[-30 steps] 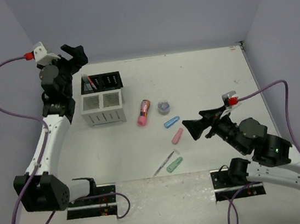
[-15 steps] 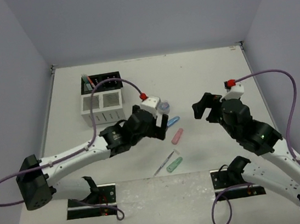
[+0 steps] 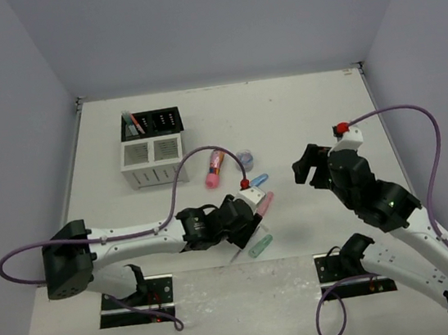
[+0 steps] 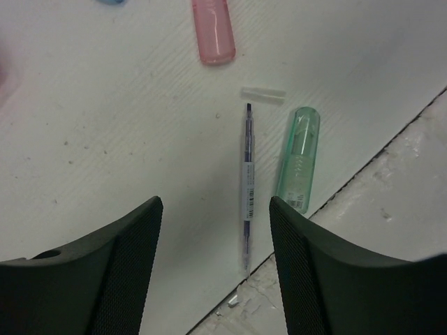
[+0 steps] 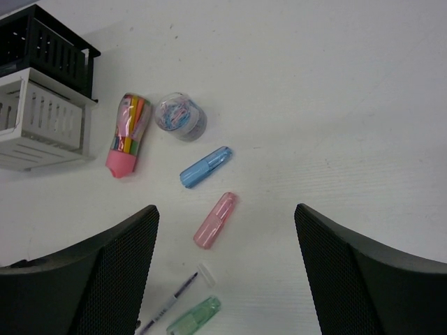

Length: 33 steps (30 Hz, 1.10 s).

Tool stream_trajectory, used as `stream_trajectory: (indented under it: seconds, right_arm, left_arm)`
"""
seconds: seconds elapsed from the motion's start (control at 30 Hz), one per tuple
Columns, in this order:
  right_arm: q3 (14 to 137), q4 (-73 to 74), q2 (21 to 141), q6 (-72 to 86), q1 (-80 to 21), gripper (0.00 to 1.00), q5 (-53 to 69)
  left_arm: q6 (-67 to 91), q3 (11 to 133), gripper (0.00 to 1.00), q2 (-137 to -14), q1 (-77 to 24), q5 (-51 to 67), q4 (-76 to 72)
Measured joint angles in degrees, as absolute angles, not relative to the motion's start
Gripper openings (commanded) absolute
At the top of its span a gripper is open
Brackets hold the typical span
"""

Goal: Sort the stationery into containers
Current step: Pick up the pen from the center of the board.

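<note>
Two grippers, both with fingers apart and empty: my left gripper (image 4: 213,227) hangs over the thin pen (image 4: 247,187), which lies on the table (image 3: 324,113) just beside the green capsule (image 4: 298,159). My right gripper (image 5: 225,211) hovers to the right of the pink capsule (image 5: 215,220), blue capsule (image 5: 204,167), patterned tube (image 5: 127,132) and clip tub (image 5: 180,115); the organiser (image 5: 42,118) stands far left.

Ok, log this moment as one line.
left gripper: open, over pen | right gripper: open, empty | green capsule: beside pen
</note>
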State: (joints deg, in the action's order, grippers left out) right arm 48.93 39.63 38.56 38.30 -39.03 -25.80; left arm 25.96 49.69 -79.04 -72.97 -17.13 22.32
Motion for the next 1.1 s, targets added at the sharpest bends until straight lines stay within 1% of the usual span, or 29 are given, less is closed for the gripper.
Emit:
stream_trajectory:
  seconds: [0.17, 0.2, 0.27, 0.33, 0.47, 0.57, 0.9, 1.03, 1.1]
  right_arm:
    - [48.9, 39.4, 40.2, 37.4, -39.0, 0.78, -24.2]
    - [48.9, 39.4, 40.4, 37.3, -39.0, 0.78, -23.9]
    - [48.8, 39.3, 40.3, 37.0, -39.0, 0.78, -23.2]
    - [48.5, 39.2, 39.8, 36.6, -39.0, 0.78, -22.8]
    - [48.0, 39.0, 38.6, 36.2, -39.0, 0.77, -22.7]
    - [47.9, 38.7, 38.2, 35.9, -39.0, 0.77, -22.3]
    - [47.5, 37.6, 38.2, 34.8, -39.0, 0.77, -20.8]
    - [47.5, 37.5, 38.3, 34.6, -39.0, 0.76, -20.1]
    - [47.5, 37.2, 38.3, 34.5, -39.0, 0.76, -19.9]
  left_arm:
    - [26.0, 49.7, 0.62, -86.9, -73.0, -17.3, 22.7]
    - [26.0, 49.8, 0.61, -88.1, -73.0, -17.4, 22.8]
    - [26.0, 50.1, 0.55, -90.0, -73.0, -17.4, 23.0]
    - [25.9, 50.7, 0.55, -91.4, -73.0, -17.3, 23.0]
    - [26.0, 51.7, 0.55, -92.3, -73.0, -16.8, 22.9]
    - [26.0, 52.3, 0.51, -92.4, -73.0, -16.3, 22.8]
    - [26.4, 52.7, 0.44, -94.3, -73.1, -13.8, 22.7]
    - [26.6, 52.7, 0.34, -95.4, -73.4, -13.0, 22.5]
    - [26.8, 52.7, 0.32, -95.9, -73.5, -12.9, 22.3]
